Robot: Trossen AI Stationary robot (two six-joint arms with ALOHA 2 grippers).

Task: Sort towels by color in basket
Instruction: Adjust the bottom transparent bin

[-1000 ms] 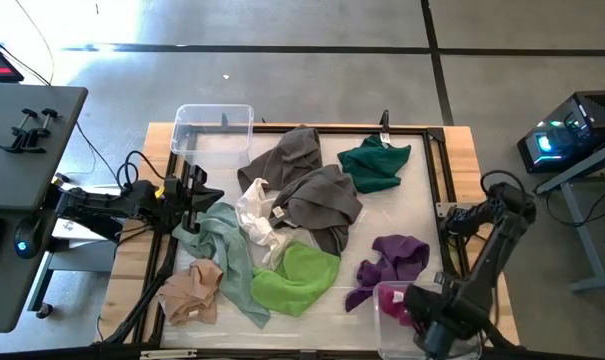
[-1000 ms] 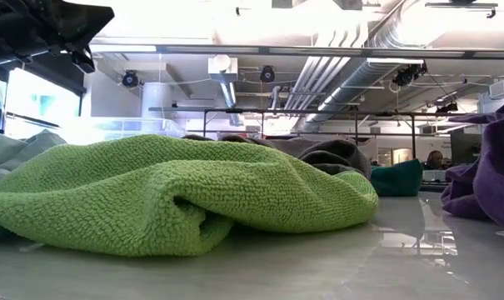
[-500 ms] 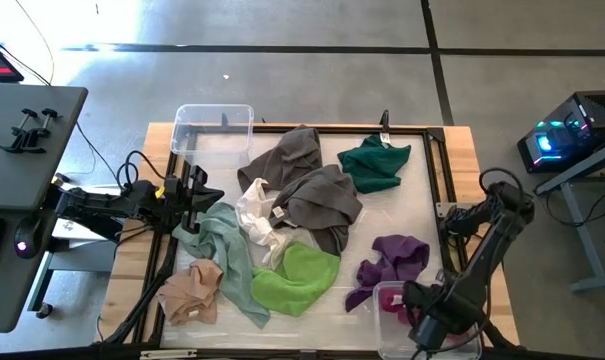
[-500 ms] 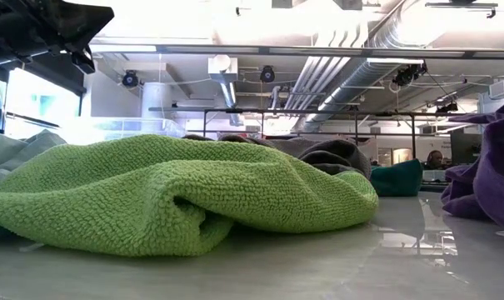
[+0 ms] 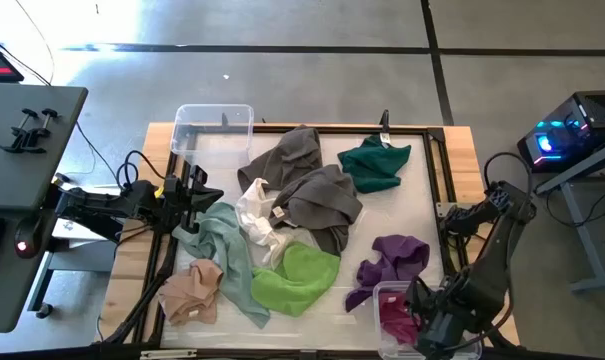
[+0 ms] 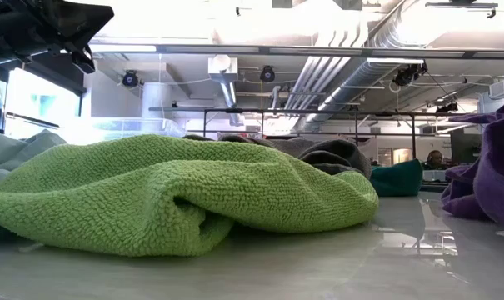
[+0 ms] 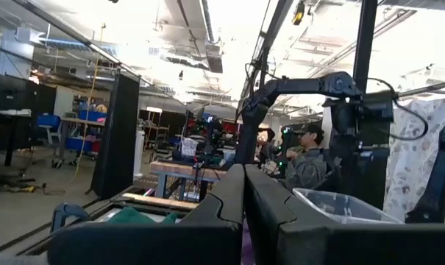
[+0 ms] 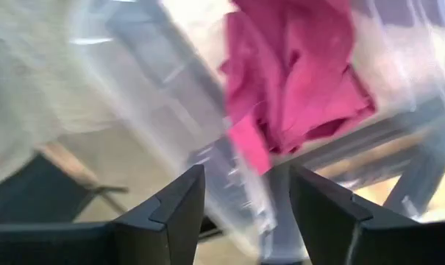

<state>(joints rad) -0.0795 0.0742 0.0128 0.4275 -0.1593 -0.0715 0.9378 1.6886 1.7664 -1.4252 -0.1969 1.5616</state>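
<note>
High view shows you the right tool point(image 5: 444, 325), fingers spread and empty, over the clear plastic bin point(image 5: 387, 340) holding the crumpled magenta towel point(image 5: 393, 312), with the crumpled purple towel point(image 5: 392, 262) just beyond it, far nearer this arm than the left tool point(image 5: 197, 192), pressed together.

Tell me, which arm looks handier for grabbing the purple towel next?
Probably the right: its gripper, jaws open, is at the clear bin beside the purple towel. The left gripper waits across the table.
</note>
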